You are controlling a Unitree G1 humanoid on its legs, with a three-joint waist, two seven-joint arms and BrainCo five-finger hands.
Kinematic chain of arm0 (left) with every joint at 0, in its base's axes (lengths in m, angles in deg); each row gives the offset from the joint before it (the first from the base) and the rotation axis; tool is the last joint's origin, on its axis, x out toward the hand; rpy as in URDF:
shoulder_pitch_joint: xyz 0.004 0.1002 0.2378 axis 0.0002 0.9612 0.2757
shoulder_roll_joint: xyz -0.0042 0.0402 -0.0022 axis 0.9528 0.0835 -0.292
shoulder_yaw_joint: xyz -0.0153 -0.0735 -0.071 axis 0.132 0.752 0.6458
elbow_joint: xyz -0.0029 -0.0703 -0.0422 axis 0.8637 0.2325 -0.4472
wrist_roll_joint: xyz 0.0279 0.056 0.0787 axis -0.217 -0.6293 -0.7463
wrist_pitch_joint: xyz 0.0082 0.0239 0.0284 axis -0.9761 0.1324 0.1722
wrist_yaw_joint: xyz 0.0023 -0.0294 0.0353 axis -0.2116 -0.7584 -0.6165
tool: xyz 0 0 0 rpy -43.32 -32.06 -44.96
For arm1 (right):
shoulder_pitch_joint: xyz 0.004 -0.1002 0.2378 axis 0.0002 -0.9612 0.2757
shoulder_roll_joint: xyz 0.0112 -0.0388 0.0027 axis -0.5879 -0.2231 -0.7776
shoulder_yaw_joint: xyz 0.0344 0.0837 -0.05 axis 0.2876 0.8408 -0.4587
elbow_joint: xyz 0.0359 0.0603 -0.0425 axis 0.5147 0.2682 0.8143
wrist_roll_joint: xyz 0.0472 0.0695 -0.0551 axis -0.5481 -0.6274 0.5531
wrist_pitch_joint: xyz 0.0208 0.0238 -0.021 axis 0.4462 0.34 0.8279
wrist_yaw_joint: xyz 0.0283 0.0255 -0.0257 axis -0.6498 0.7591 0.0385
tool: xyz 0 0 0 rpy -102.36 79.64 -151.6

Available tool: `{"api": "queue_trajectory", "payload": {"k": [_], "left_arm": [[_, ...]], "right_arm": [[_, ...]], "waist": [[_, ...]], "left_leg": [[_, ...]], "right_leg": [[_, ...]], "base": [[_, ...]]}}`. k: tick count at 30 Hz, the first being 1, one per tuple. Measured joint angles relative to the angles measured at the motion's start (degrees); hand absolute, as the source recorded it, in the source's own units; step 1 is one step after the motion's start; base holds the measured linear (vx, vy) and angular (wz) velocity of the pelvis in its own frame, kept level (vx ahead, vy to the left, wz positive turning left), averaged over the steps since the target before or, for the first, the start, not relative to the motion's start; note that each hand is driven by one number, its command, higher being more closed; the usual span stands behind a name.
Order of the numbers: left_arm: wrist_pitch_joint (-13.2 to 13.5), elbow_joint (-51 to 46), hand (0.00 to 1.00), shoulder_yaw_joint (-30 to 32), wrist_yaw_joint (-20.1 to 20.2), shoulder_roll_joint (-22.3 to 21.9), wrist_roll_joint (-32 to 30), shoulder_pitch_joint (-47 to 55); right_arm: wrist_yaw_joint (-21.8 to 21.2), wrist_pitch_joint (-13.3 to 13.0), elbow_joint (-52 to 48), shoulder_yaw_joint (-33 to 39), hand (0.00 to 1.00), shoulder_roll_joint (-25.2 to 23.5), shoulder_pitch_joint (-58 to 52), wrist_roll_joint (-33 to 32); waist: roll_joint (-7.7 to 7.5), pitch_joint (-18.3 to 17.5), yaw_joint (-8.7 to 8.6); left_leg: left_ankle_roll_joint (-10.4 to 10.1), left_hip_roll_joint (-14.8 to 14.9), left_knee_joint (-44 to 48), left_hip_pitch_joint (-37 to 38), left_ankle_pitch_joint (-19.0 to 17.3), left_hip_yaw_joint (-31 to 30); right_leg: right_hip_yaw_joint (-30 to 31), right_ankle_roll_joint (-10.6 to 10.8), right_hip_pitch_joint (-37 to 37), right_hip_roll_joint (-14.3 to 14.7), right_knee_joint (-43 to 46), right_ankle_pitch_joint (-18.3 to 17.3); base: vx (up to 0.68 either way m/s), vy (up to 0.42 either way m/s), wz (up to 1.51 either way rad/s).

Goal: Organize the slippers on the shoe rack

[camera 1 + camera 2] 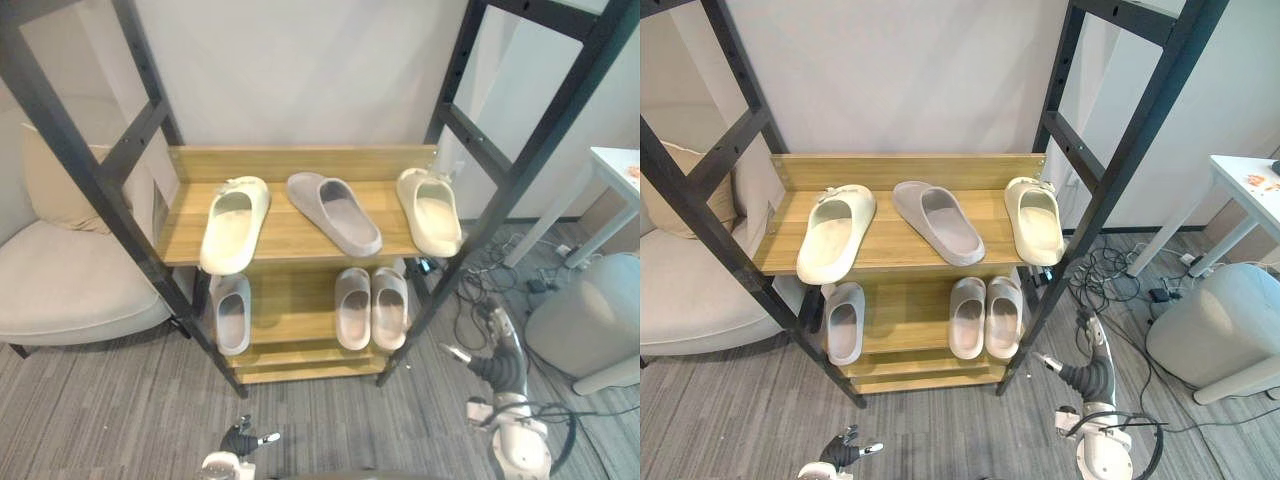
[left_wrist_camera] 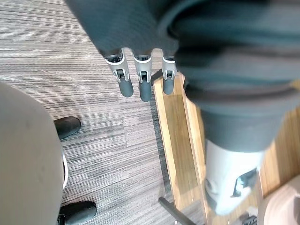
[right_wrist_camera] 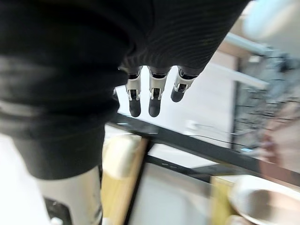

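Fingers (image 2: 125,86) of left hand (image 2: 140,28) straight, touching nothing, right hand (image 3: 154,101) likewise relaxed, empty

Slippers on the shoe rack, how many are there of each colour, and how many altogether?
Cream slippers: 2, both on the upper shelf
Grey slippers: 4, one on the upper shelf, three on the lower shelf
Total: 6
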Motion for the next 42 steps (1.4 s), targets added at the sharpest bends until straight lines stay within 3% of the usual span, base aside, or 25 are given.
{"api": "queue_trajectory", "payload": {"k": [16, 25, 34, 42], "left_arm": [[0.05, -0.52, 0.0, 0.44, 0.5, -0.04, -1.05, -0.2], [0.02, -1.41, 0.0, 0.62, 1.4, -0.03, -1.01, -0.21], [0.01, -2.89, 0.0, 0.61, 1.37, 0.2, -0.88, -0.22], [0.12, -4.22, 0.0, 0.65, 1.29, 0.61, 0.73, -0.23]], "right_arm": [[1.32, -1.02, -0.54, -3.48, 0.0, 10.71, 20.19, 1.42], [4.32, 1.77, 17.28, -5.92, 0.0, 16.19, 38.21, 1.52], [6.0, 4.63, 33.55, -8.61, 0.0, 18.3, 51.85, 1.52], [6.0, 5.35, 43.24, -11.19, 0.0, 18.35, 61.93, 1.53]], "waist": [[0.19, 0.15, 1.85], [-0.04, 0.3, 2.75], [-0.87, 1.28, 3.43], [-1.24, 2.79, 4.15]], "left_leg": [[0.16, -0.28, -1.95, -0.25, 1.11, -2.58], [0.51, -0.81, -3.31, -2.19, 2.1, -3.97], [0.65, -1.07, -3.75, -3.21, 2.19, -5.47], [0.68, -1.2, -3.58, -4.05, 2.18, -6.49]], "right_leg": [[-1.33, 0.27, 0.38, 0.06, -0.1, -0.24], [-1.79, 0.27, -1.23, -0.22, -0.43, -0.23], [-2.98, 0.21, -1.28, -0.4, -1.22, -0.19], [-3.32, -0.01, -1.49, -0.6, -1.27, 0.0]], "base": [[0.01, -0.016, 0.06], [0.0, -0.011, 0.08], [0.0, -0.009, 0.1], [-0.01, -0.005, 0.07]]}}
